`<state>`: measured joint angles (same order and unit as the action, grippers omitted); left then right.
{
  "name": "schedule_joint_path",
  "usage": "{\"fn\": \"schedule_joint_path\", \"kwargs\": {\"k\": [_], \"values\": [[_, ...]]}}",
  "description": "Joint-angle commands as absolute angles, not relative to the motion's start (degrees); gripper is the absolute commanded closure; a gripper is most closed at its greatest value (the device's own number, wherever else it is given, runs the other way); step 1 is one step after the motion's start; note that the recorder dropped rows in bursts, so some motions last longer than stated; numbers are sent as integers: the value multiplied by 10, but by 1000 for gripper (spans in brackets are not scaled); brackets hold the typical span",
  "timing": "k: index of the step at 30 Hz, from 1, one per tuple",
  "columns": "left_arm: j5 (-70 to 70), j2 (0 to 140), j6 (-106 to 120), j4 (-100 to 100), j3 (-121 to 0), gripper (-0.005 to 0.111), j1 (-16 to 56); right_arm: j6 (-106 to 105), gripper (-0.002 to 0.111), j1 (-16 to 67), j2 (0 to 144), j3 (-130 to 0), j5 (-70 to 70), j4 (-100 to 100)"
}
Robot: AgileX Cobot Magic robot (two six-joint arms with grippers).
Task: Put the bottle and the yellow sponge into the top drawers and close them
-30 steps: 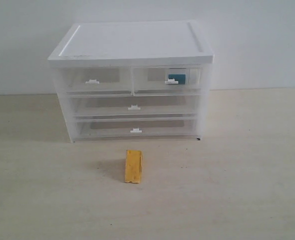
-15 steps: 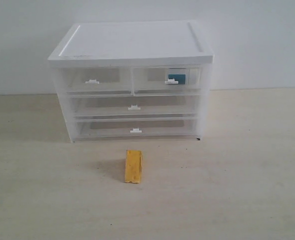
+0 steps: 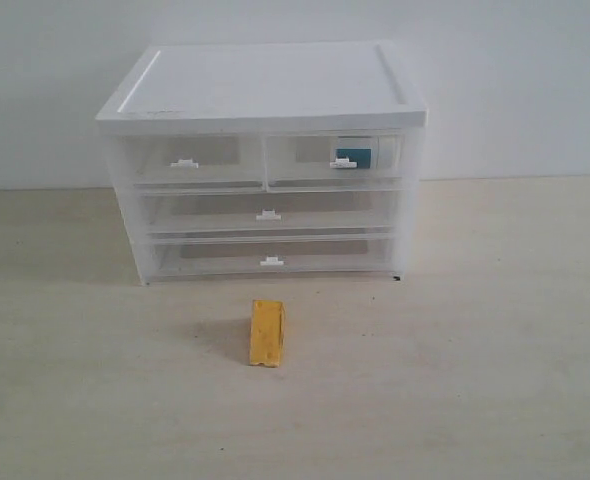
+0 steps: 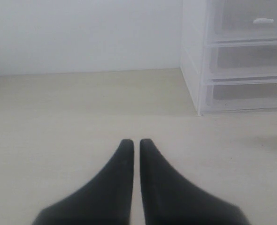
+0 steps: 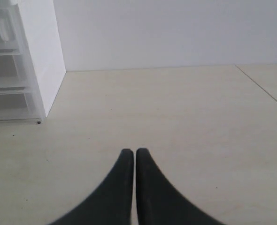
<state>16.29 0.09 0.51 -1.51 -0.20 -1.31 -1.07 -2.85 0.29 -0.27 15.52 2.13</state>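
Pale table [image 3: 495, 380] holds a white cabinet [image 3: 265, 85]. Both top drawers [image 3: 200, 160] are closed, with the bottle [image 3: 353, 155] in the right one. The yellow sponge [image 3: 267, 333] lies on the table, nearer than the cabinet. The left gripper [image 4: 136, 143] and right gripper [image 5: 130, 151] are pinched together, holding nothing

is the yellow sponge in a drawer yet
No, the yellow sponge lies on the table in front of the cabinet.

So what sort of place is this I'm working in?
Probably a staged test bench, not a home: a bare pale tabletop, a blank white wall, and a small drawer cabinet with the yellow sponge before it.
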Motion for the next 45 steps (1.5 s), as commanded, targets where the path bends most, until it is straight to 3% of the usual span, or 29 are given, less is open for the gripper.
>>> {"fn": "schedule_joint_path", "kwargs": {"k": [1,18,22,32,45], "values": [[161,0,0,-11,0,102,-15,-5,108,-27,0,0,152,9],[142,0,13,-13,0,102,-15,-5,108,-27,0,0,150,8],[-57,0,-18,-7,0,102,-15,-5,108,-27,0,0,150,8],[-258,5,-129,-10,0,102,-15,-5,108,-27,0,0,150,8],[-247,277,-129,-40,-162,102,-15,-5,108,-27,0,0,150,8]]}}
